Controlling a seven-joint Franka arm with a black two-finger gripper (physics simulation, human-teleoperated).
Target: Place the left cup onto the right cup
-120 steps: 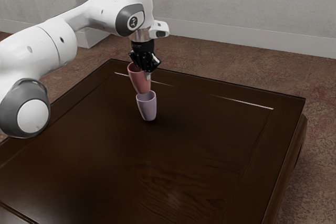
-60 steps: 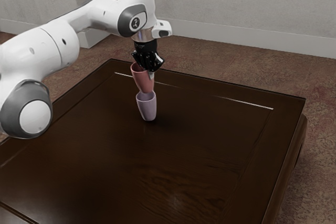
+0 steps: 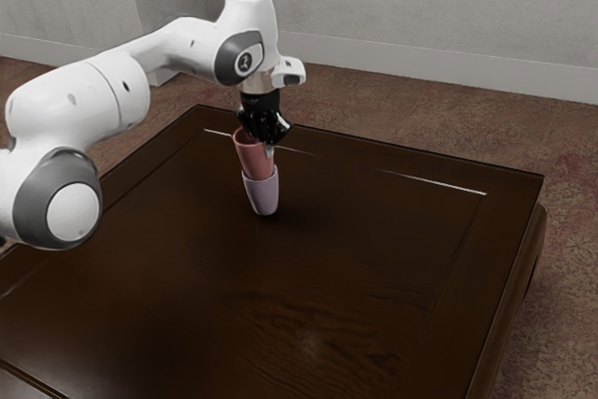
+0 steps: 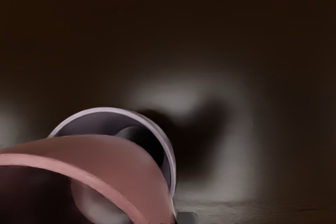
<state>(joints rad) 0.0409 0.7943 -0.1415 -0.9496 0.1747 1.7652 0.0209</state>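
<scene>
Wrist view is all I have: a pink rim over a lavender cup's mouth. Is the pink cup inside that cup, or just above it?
Observer: Inside. In the exterior view the pink cup has its lower part in the lavender cup.
Operator: Is the gripper holding it?
Observer: Yes, the gripper is shut on the pink cup's rim.
Operator: Is the pink cup straight?
Observer: No, it leans, with its top toward the exterior view's left.
</scene>
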